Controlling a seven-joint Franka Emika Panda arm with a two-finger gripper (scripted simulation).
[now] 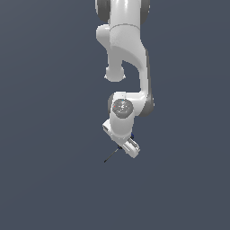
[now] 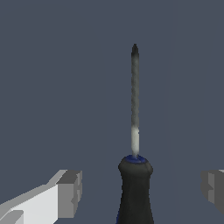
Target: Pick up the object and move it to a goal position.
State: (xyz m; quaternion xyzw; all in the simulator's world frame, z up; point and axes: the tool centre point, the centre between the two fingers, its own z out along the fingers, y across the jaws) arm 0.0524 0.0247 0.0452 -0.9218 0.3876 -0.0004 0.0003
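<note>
The screwdriver (image 2: 134, 175) lies between the gripper (image 2: 142, 192) fingers (image 2: 70, 192), with a clear gap on each side of its handle. Around the gripper there is only empty space, so nothing blocks passage in any direction.

White Panda arm (image 1: 128, 67) descending from top centre of frame, end effector (image 1: 122, 146) low centre, tilted, thin dark screwdriver (image 1: 112, 155) shaft poking out toward lower left, small blue bit at its other side, plain dark grey-blue background all round
</note>
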